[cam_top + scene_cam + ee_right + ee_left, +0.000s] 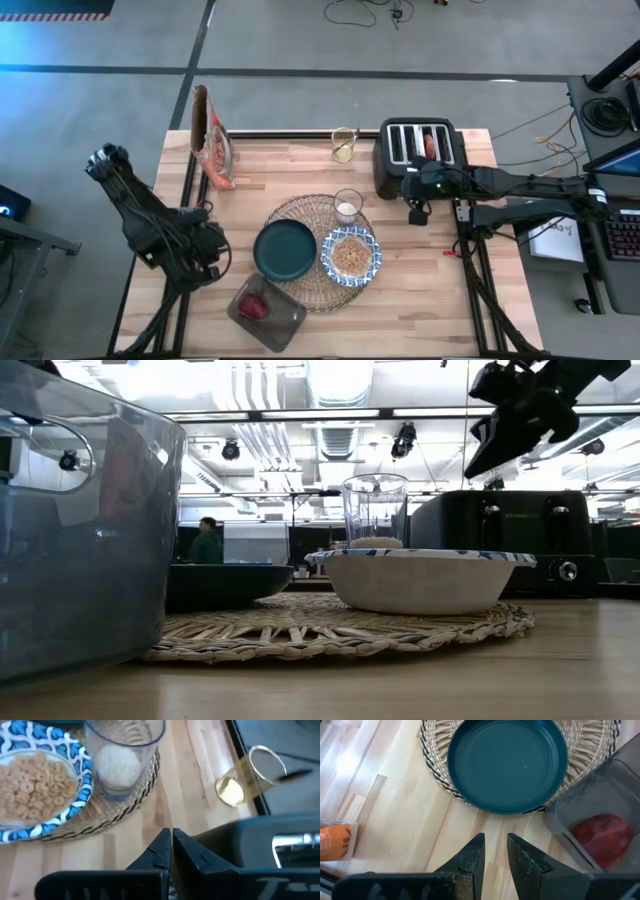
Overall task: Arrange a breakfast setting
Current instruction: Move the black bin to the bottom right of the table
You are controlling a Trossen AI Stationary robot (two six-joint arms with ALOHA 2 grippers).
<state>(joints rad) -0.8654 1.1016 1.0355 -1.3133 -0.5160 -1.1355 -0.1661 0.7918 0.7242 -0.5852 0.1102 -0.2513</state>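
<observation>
Plate [507, 765]: lies just ahead of left tool [495, 851] — the nearer arm.
Left tool: narrowed, holding nothing.
Right tool [171, 845]: closed — empty, beside toaster [420, 150].

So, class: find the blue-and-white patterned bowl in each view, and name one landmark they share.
High view: bowl, right edge of the woven placemat.
Low view: centre-right, on the placemat, glass behind.
Left wrist view: not in it.
Right wrist view: upper left, holding cereal.
Shared landmark: the placemat.

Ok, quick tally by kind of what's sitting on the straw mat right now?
Plates: 1, the teal plate
Bowls: 1, the patterned bowl with cereal
Glasses: 1, the clear glass
Spoons: 0 in view
Total: 3 things on the mat
</observation>
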